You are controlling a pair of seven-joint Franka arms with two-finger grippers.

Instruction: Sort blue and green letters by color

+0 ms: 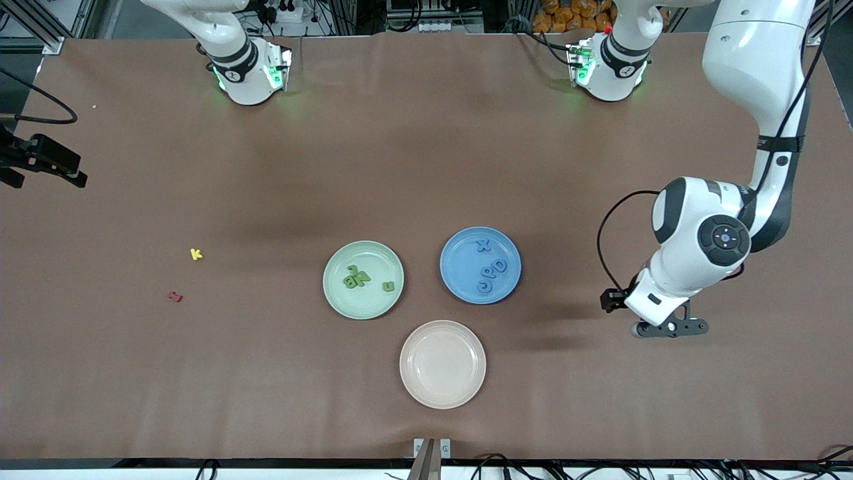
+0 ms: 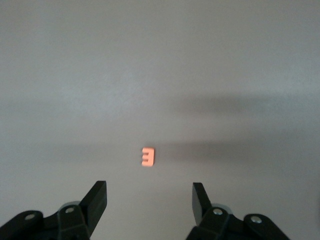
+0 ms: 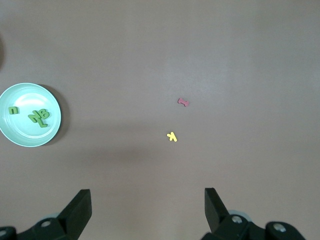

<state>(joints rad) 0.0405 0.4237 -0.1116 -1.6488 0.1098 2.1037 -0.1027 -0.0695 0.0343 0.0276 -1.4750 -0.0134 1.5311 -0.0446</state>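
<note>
Fingers on the right gripper (image 3: 145,210) are spread wide with nothing between them; it waits up over the right arm's end of the tabletop (image 1: 426,167), its arm out of the front view at roughly 9 o'clock.

Sweep across the front view:
- yellow K (image 1: 196,254) and dark red letter (image 1: 174,297) lie loose on the tabletop, well apart from the plates; the red one sits at about 7 o'clock from the K.
- green plate (image 1: 333,293) holds the green letters (image 1: 357,277): a touching cluster near its centre, plus one separate piece toward 4 o'clock.
- pink plate (image 1: 442,393), nearest the front camera, holds nothing.
- blue plate (image 1: 460,247) holds the blue letters (image 1: 492,272): X at 12 o'clock, the other three below it, two side by side and one beneath them.
- left gripper (image 2: 150,200) hangs well above the tabletop at 3 o'clock from the blue plate, fingers spread and pinching nothing, with an orange E (image 2: 147,157) on the tabletop just ahead of its fingers in the left wrist view.
</note>
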